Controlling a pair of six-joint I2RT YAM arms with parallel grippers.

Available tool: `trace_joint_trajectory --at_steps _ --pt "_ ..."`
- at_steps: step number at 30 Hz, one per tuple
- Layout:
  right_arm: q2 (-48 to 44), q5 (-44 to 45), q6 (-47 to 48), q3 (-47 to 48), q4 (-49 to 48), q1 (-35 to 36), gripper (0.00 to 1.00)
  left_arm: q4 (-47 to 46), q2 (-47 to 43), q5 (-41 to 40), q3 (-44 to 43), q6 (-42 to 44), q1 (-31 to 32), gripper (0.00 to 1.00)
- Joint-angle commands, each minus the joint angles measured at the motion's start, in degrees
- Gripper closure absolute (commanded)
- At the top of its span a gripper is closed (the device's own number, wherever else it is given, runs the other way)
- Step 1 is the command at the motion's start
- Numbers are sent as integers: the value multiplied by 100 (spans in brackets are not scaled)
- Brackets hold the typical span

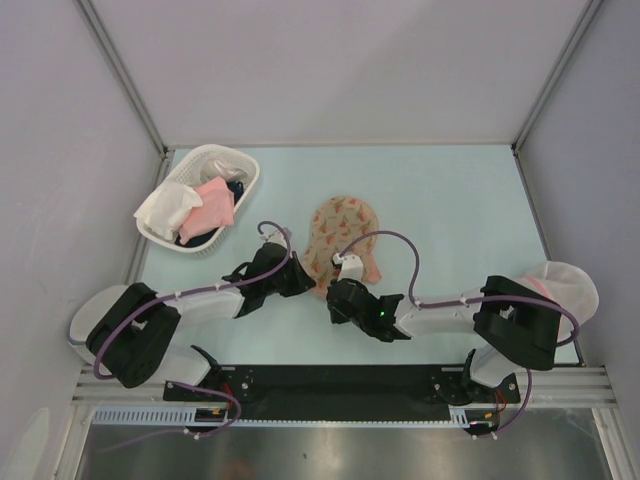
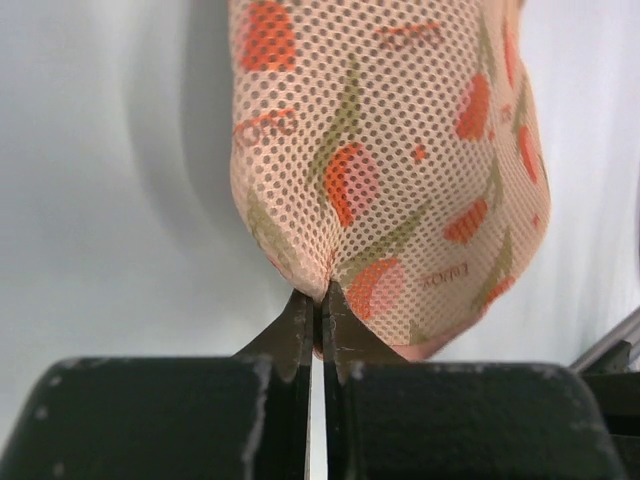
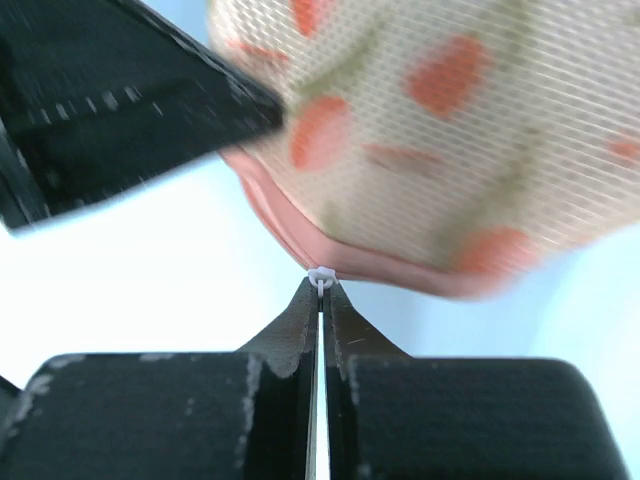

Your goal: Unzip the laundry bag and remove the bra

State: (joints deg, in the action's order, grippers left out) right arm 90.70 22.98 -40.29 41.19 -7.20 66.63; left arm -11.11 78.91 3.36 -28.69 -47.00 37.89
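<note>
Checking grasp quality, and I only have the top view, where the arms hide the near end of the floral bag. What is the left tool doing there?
Observer: The left tool is shut, pinching a fold of the laundry bag mesh at its end.
Operator: And the right one?
Observer: The right tool is shut on a small white zipper pull at the bag's pink trim.
Operator: Is any opening visible?
Observer: None shows in the wrist views; the trim beside the pull looks closed.

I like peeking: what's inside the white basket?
A white cloth, a pink cloth, and something dark mostly covered beneath them. The basket's bottom is hidden.
</note>
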Motion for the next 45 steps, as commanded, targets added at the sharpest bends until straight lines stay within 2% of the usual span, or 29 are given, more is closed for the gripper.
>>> trace_joint_trajectory --at_steps 1,25,27,28,29,32,34,35,45 --pt "-456 224 -198 -234 280 61 100 -14 124 -529 -286 358 -317 100" --pt "-658 207 -198 -357 272 -1 100 -75 361 -221 -655 709 -396 100" --pt "-641 189 -189 -340 246 17 100 -40 344 -221 -743 745 -388 88" --pt "-632 180 -181 -322 237 8 100 -40 309 -239 -752 754 -396 77" --pt "-623 172 -172 -305 211 17 100 -31 265 -248 -718 745 -396 54" --pt "-562 110 -119 -243 106 25 100 -5 -24 -300 -560 710 -388 23" --pt "-448 40 -93 -182 61 43 100 65 -271 -318 -445 640 -396 16" --pt "-413 14 -58 -103 18 43 100 83 -350 -309 -297 605 -388 16" --pt "369 -470 293 705 -308 131 100 -93 -869 60 495 60 -300 20"
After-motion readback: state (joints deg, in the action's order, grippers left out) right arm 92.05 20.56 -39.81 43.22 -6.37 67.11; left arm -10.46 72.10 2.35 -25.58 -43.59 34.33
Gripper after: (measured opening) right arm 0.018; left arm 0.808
